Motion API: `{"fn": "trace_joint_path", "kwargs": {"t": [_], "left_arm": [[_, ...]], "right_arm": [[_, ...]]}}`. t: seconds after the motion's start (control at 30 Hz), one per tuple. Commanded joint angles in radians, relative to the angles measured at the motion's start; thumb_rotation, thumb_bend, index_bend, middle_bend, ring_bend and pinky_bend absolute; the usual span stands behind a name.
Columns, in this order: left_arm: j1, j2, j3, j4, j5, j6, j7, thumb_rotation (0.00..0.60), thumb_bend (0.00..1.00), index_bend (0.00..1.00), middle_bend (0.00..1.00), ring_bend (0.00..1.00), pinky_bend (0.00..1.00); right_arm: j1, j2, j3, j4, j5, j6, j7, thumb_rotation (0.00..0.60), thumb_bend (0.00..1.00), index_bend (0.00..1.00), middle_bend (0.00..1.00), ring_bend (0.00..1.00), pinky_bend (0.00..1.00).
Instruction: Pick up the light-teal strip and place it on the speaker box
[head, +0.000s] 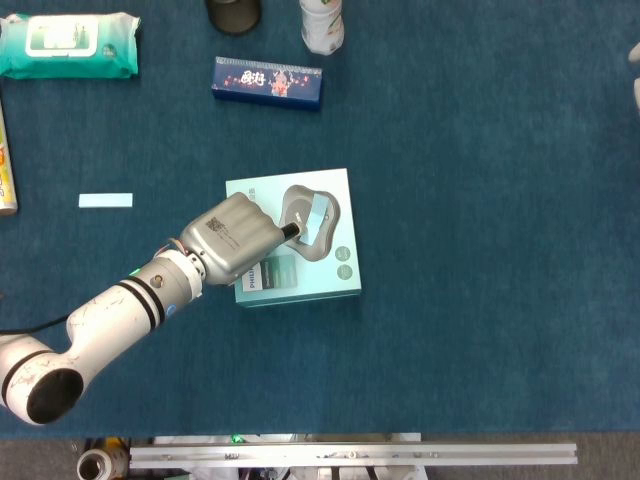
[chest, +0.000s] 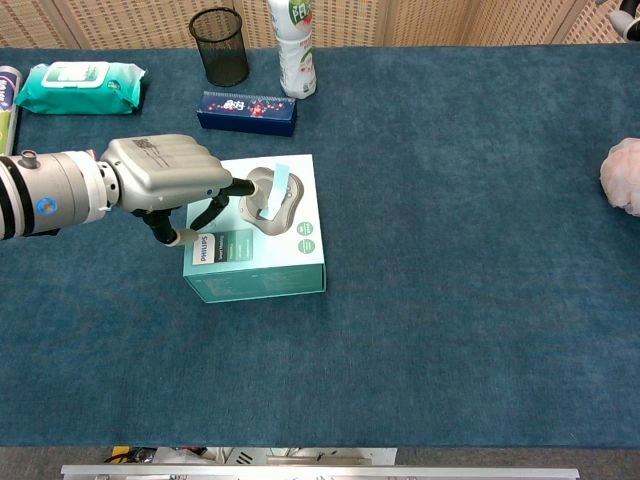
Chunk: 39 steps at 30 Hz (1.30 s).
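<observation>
The light-teal speaker box (head: 260, 195) (chest: 300, 270) lies flat at mid-table. My left hand (head: 232, 240) (chest: 165, 178) reaches over its left side from the lower left. Its dark fingertips (chest: 243, 186) are just left of a light-teal strip (head: 318, 213) (chest: 274, 190). The strip lies slantwise on the grey speaker picture on the lid. A second light-teal strip (head: 105, 200) lies flat on the cloth to the left. My right hand (chest: 622, 176) shows only as a pale shape at the right edge, far from the box.
A dark blue carton (head: 267, 81) (chest: 247, 112) lies behind the speaker box. At the back stand a black mesh cup (chest: 220, 46) and a white bottle (chest: 291, 48). A teal wipes pack (head: 68, 45) sits at the back left.
</observation>
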Motion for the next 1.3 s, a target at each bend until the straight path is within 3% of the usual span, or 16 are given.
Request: {"fn": "trace_joint_path", "kwargs": {"t": [0.03,0.83,1.07,1.2,1.3], "left_arm": [[0.004,0.005,0.001,-0.007,0.007,0.004,-0.002,0.6,0.86,0.16,1.0,1.0,0.94],[0.019,0.012,0.001,-0.014,0.023,0.01,-0.008,0.6,0.86,0.16,1.0,1.0,0.94],[0.091,0.063,-0.013,-0.02,0.112,0.082,-0.103,0.6,0.86,0.14,0.97,0.99,0.92],[0.179,0.1,-0.009,0.009,0.214,0.169,-0.202,0.6,0.83,0.11,0.86,0.86,0.84],[0.241,0.123,0.002,0.045,0.258,0.227,-0.264,0.6,0.7,0.09,0.69,0.67,0.75]], "right_arm": [[0.001,-0.001,-0.001,0.0,0.001,-0.001,-0.003,0.6,0.38,0.44,0.65,0.67,0.82],[-0.008,0.009,0.007,-0.007,0.004,0.012,0.004,0.6,0.38,0.44,0.65,0.67,0.82],[-0.039,0.036,0.007,-0.029,-0.022,0.038,0.031,0.6,0.38,0.44,0.65,0.67,0.82],[-0.083,0.056,-0.02,-0.045,-0.077,0.084,0.031,0.6,0.38,0.44,0.65,0.66,0.82],[-0.118,0.059,-0.049,-0.039,-0.118,0.127,0.017,0.6,0.38,0.44,0.65,0.63,0.81]]}}
